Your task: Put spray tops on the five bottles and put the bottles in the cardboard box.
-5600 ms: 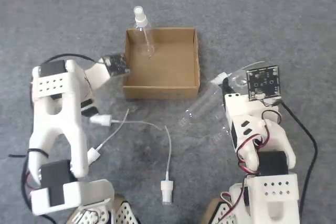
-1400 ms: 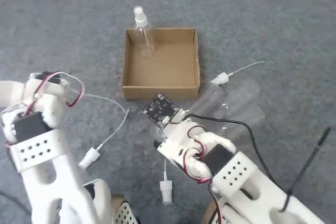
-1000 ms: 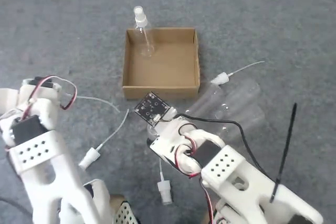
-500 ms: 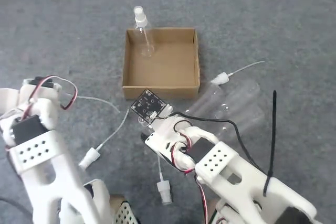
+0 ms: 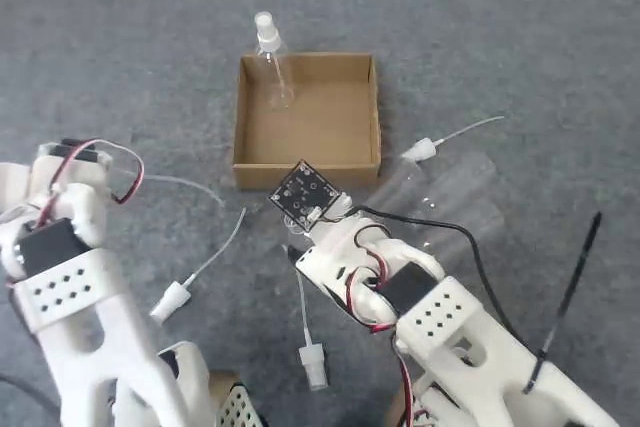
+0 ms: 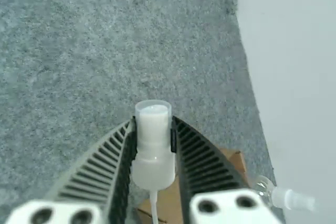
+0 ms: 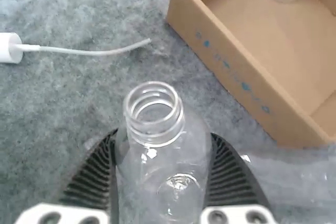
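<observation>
Clear bottle (image 7: 157,153), neck open, clamped between right gripper (image 7: 164,140) fingers, neck past fingertips. Cardboard box (image 7: 231,85) just ahead of gripper. Spray top (image 6: 153,153) pinched in left gripper (image 6: 152,124).

Versus half second ago: right wrist shifts toward box; left arm unchanged.

Count:
- one capped bottle (image 5: 272,62) leaning in box corner
- three loose spray tops (image 5: 172,299) on carpet (image 5: 120,67)
- lying bottles (image 5: 455,197) beside right gripper, number unclear

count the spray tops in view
5 spray tops: one on the bottle in the cardboard box, one clamped in the left arm's jaws, one right of the box, two on the carpet nearer the arms. None seems hidden.
</observation>
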`<control>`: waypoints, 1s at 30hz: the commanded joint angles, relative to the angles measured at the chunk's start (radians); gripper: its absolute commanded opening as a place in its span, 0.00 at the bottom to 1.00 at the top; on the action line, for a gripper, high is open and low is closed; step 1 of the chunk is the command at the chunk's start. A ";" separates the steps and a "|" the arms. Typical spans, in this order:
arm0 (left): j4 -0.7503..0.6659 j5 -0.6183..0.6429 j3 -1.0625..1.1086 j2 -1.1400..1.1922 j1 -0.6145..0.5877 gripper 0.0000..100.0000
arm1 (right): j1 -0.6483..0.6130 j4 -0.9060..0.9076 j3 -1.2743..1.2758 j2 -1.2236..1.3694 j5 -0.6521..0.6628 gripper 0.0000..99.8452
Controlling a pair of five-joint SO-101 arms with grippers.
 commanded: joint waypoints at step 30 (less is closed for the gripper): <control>0.213 -0.097 -0.309 -0.043 0.443 0.01 | 0.022 0.062 -0.052 -0.094 0.020 0.01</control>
